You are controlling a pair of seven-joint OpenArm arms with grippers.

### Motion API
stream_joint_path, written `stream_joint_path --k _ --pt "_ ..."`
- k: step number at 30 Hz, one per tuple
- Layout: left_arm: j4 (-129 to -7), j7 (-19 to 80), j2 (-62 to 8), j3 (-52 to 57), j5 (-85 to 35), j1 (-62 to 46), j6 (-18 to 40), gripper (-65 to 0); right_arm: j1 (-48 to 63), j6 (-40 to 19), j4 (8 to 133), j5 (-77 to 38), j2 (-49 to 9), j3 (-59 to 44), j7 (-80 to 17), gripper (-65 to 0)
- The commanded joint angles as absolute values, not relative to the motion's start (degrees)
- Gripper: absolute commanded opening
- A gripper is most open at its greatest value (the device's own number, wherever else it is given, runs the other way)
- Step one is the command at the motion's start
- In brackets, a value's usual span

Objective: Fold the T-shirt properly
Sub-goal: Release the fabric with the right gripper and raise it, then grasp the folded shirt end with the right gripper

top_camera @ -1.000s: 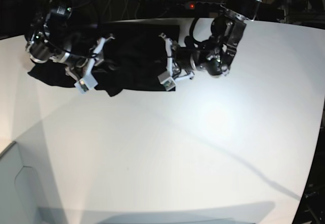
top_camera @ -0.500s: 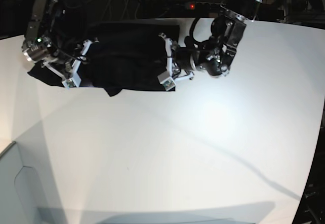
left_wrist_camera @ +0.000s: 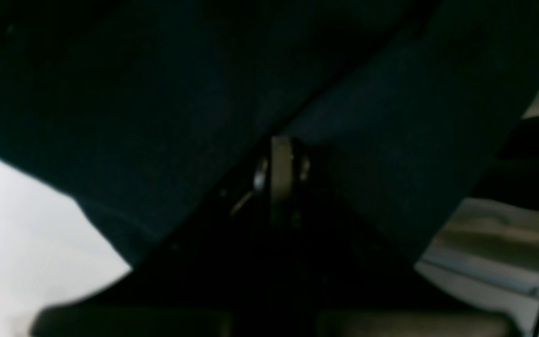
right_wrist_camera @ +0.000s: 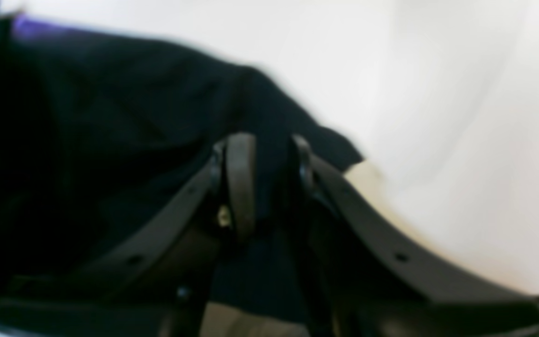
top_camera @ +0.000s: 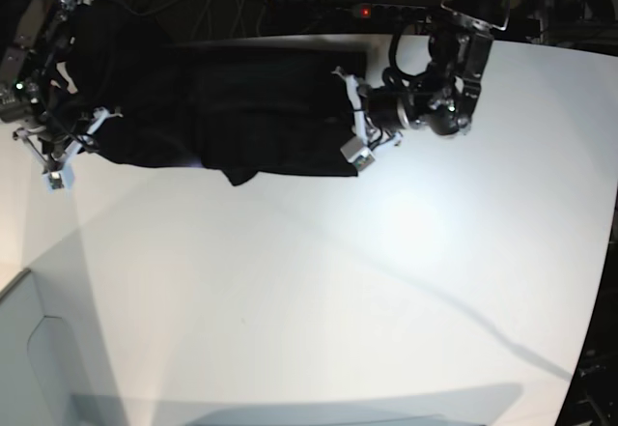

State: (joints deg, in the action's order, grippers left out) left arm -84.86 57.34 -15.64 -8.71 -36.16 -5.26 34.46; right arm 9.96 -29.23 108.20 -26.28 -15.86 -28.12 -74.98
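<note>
Black T-shirt (top_camera: 251,117) lay stretched across the far edge of the white table (top_camera: 386,281), toward 12 o'clock in the base view, bunched and creased, with a small flap hanging down at its near hem. Purple patch showed at the shirt's far corner in the right wrist view. Held at one end. At the 3 o'clock end, left gripper (top_camera: 355,117) pressed together on the shirt's edge; in the left wrist view, fingers (left_wrist_camera: 280,178) sat tight together with dark cloth (left_wrist_camera: 204,93) draped over and around them. At the 9 o'clock end, right gripper (top_camera: 60,151) hung above the shirt (right_wrist_camera: 110,140), nothing between its two narrowly parted fingers (right_wrist_camera: 240,178). Bare table spread below toward 6 o'clock.
</note>
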Motion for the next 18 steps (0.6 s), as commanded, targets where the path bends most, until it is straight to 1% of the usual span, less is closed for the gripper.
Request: stream_joint_path --k 1,4,6,10,12,15,18 --pt "-84.26 63.25 -17.45 -7.78 -27.56 -6.20 32.31 -64.5 8.66 -31.43 107.30 -25.98 -17.63 -29.14 -74.24 -51.3" --pt "-84.26 61.05 -18.68 -6.20 -27.56 -7.69 32.31 -64.5 7.60 -36.00 100.79 -25.98 -18.51 -29.67 -73.89 -51.0" --pt "-84.26 59.38 -19.47 -6.11 -27.56 -9.01 32.31 -64.5 6.90 -39.78 96.40 -25.98 -19.21 -29.85 -73.80 -48.5" --pt "-83.38 57.89 -19.74 -6.11 -27.56 -10.95 32.31 -64.5 6.64 -40.00 93.14 -26.07 -19.38 -30.73 -73.80 -44.8" --pt "-82.42 56.92 -19.47 -6.20 -27.56 -11.21 32.31 -64.5 6.64 -40.00 93.23 -26.07 -19.03 -33.45 -73.89 -43.3" --pt "-80.92 56.48 -19.30 -6.37 -27.56 -11.21 32.31 -64.5 6.37 -40.00 93.23 -27.82 -18.59 -37.58 -74.42 -39.1" --pt "-80.84 56.31 -19.21 -6.55 -27.56 -11.21 32.31 -64.5 5.23 -40.00 92.97 -29.76 -19.12 -41.19 -74.59 -36.9"
